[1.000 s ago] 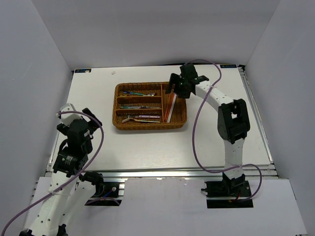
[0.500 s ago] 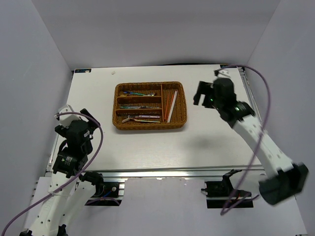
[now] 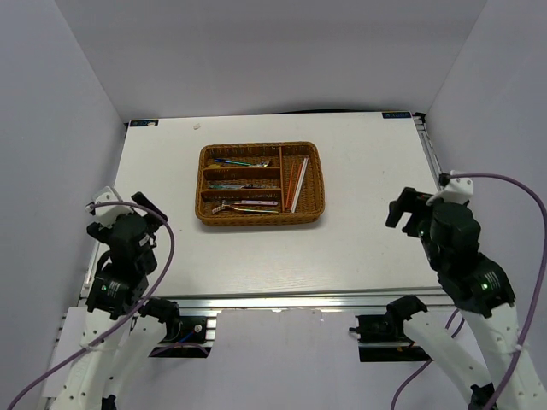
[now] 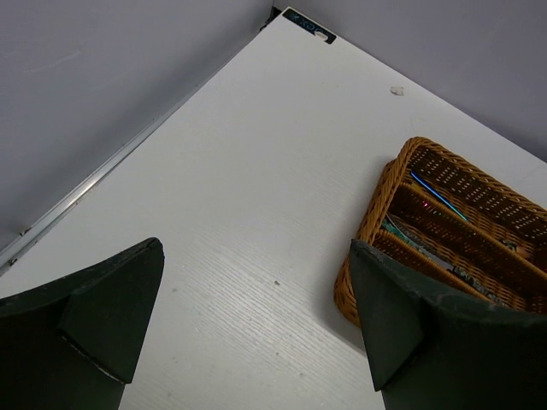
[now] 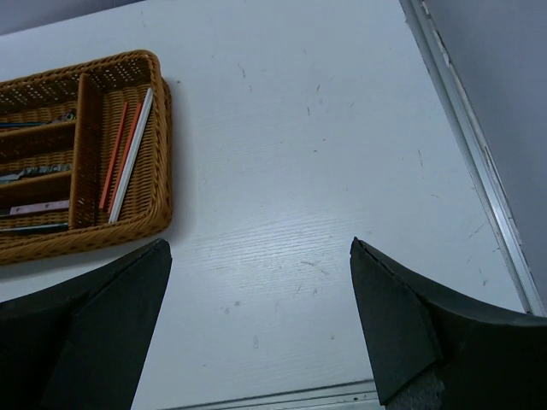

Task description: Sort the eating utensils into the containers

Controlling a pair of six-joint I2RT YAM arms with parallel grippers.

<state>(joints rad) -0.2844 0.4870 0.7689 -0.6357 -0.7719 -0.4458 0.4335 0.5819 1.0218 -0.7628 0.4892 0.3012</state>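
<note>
My left gripper [image 4: 256,316] stands wide open, its two dark fingers [image 4: 94,316] well apart with only bare white table [image 4: 231,188] showing between them. My right gripper [image 5: 261,316] is spread just as wide and holds nothing. Both hang above the near part of the table, the left near its left edge and the right near its right edge, each well apart from the brown wicker cutlery tray [image 3: 202,184].

In the overhead view the tray lies toward 12 o'clock from the table's middle, flat and square to the edges. From my left gripper it sits at about 2 o'clock; from my right gripper, at about 10 o'clock.

The tray's vertical slot is on its 3 o'clock side. In it lie two orange chopsticks [image 5: 115,154] and one white chopstick [image 5: 132,154], side by side and running lengthwise, the white one nearest the outer wall.

Three long slots fill the rest of the tray. The far slot holds a thin iridescent blue piece [image 3: 239,161]. The middle slot holds more iridescent cutlery [image 3: 231,184], too small for me to tell apart. The near slot holds a piece with a pink handle [image 3: 263,203] beside other metal utensils.

A small white speck [image 4: 396,90] lies on the table beyond the tray's far left corner.
</note>
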